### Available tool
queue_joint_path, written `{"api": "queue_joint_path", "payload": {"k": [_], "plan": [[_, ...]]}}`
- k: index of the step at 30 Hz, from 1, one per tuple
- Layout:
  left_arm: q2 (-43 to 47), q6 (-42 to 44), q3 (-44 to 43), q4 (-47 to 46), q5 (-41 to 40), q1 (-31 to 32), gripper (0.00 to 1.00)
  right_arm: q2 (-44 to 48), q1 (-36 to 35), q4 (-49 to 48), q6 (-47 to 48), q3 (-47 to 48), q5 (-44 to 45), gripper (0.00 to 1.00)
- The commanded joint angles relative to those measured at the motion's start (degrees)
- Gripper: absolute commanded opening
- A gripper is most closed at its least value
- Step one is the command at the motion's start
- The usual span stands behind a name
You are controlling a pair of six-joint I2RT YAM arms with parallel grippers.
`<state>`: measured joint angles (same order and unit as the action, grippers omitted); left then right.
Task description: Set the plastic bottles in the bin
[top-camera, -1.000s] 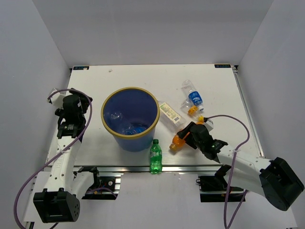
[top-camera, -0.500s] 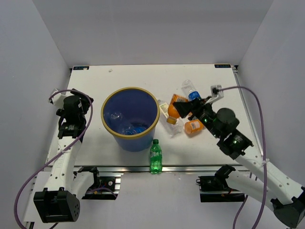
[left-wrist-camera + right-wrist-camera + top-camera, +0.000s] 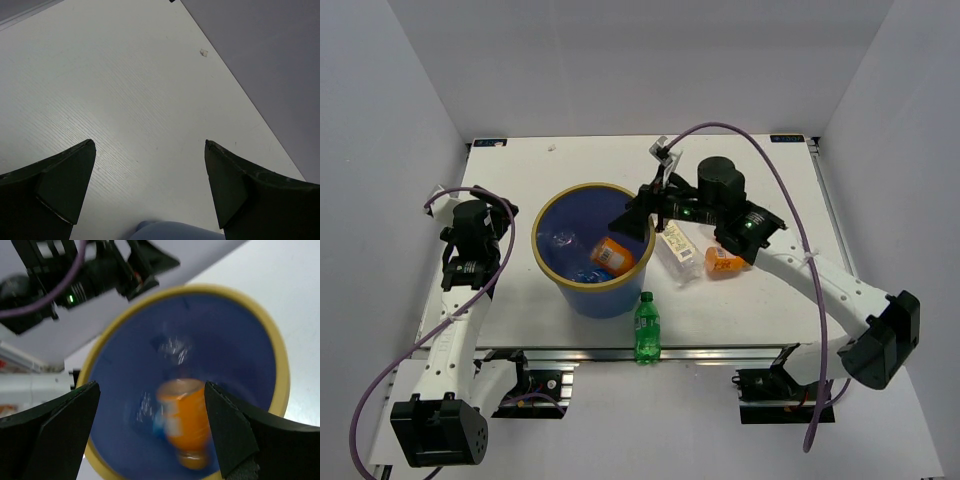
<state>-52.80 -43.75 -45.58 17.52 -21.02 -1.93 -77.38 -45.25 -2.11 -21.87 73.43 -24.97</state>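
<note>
Looking into the bin (image 3: 545, 268), I see one orange bottle (image 3: 612, 256) inside it, close to the right-hand wall. In the right wrist view the bottle is smeared with blur, so I cannot tell which way it points. A few pale glints show elsewhere on the bin floor, too unclear to name. The right fingers (image 3: 55, 430) hang just above the bin's right rim, spread wide with nothing between them. The bottle sits lower down, apart from both.

The bin stands on the white worktop (image 3: 520, 170), a little left of centre. Just beside it on the right, a clear bottle (image 3: 677, 243) with a yellowish label lies on its side. A second orange bottle (image 3: 725, 263) lies just beyond that one. The right arm (image 3: 800, 265) passes over this pair as it reaches across from the near right corner. A green bottle (image 3: 646, 327) lies on its side at the near edge, just in front of the bin.

The left arm (image 3: 460, 300) rises along the left edge, well apart from the bin. The left fingers (image 3: 60, 185) are also spread, holding nothing, with bare worktop below them.
</note>
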Motion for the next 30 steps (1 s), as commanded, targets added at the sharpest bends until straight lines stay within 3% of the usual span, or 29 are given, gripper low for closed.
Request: {"api": "queue_joint_path", "payload": {"k": [1, 6, 10, 14, 17, 20, 22, 25, 30], "plan": [[0.5, 0.9, 0.0, -1.4, 1.6, -0.3, 0.98, 4.1, -0.3, 5.0, 5.2, 3.9, -4.7, 0.9], [-0.6, 2.3, -0.5, -2.0, 2.9, -0.3, 0.98, 13.8, -0.2, 5.9, 10.8, -0.1, 2.3, 0.89], [-0.8, 2.2, -0.9, -1.3, 1.9, -0.3, 0.98, 25.9, -0.2, 5.0, 9.6, -9.7, 11.7, 0.89], [-0.7, 2.2, -0.9, -1.5, 1.9, -0.3, 0.98, 31.7, -0.2, 14.0, 6.4, -19.6, 21.1, 0.89], [-1.2, 2.7, -1.2, -1.8, 2.4, -0.3, 0.98, 31.9, -0.2, 21.2, 4.2, -22.0, 22.3, 0.89], [-1.2, 4.1, -0.8, -3.4, 4.8, -0.3, 0.98, 29.8, -0.4, 26.3, -0.2, -26.7, 15.5, 0.89], [-0.8, 4.2, -0.2, -3.9, 5.1, -0.3, 0.98, 28.3, -1.8, 21.0, -2.9, -34.0, 9.9, 0.89], [-0.6, 4.5, -0.6, -2.6, 4.3, -0.3, 0.98, 25.2, -5.7, 14.1, -8.4, -40.4, 11.2, 0.89], [-0.3, 3.9, -0.1, -2.5, 5.0, -0.3, 0.98, 18.0, -13.8, 7.5, -14.3, -41.1, 24.1, 0.89]]}}
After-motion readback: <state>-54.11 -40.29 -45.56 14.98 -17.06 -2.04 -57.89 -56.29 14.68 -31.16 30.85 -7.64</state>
